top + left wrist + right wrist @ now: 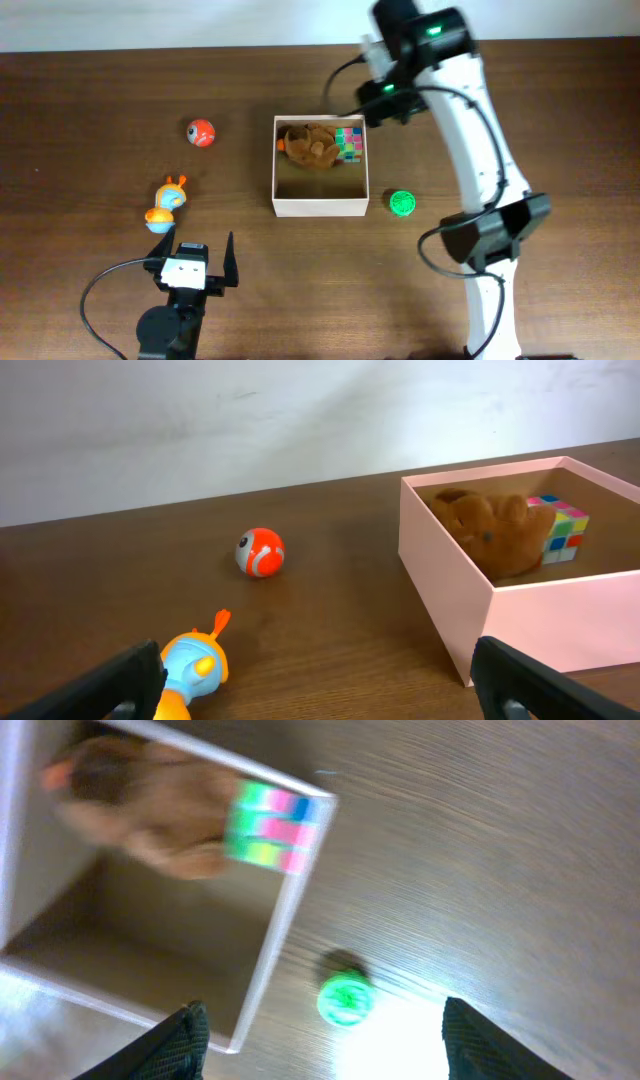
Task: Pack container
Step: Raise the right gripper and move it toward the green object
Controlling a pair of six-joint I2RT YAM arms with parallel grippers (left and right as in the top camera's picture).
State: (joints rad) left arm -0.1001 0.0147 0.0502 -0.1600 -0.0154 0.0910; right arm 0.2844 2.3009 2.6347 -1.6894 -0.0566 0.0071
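Note:
The container (320,207), a white-walled square box with a tan inside, stands mid-table. It holds a brown plush toy (312,146) and a multicoloured cube (351,142). A green ball (402,203) lies just right of the box. A red ball (200,131) and an orange-and-blue toy (165,205) lie to its left. My left gripper (195,264) is open and empty, near the front edge below the orange-and-blue toy (190,670). My right gripper (385,98) is open and empty, held high over the box's back right corner. Its wrist view shows the box wall (290,910) and the green ball (345,1000).
The left wrist view shows the red ball (260,552), the box wall (530,620), the plush (490,530) and the cube (560,528), with a pale wall behind the table. Black cables trail from both arms.

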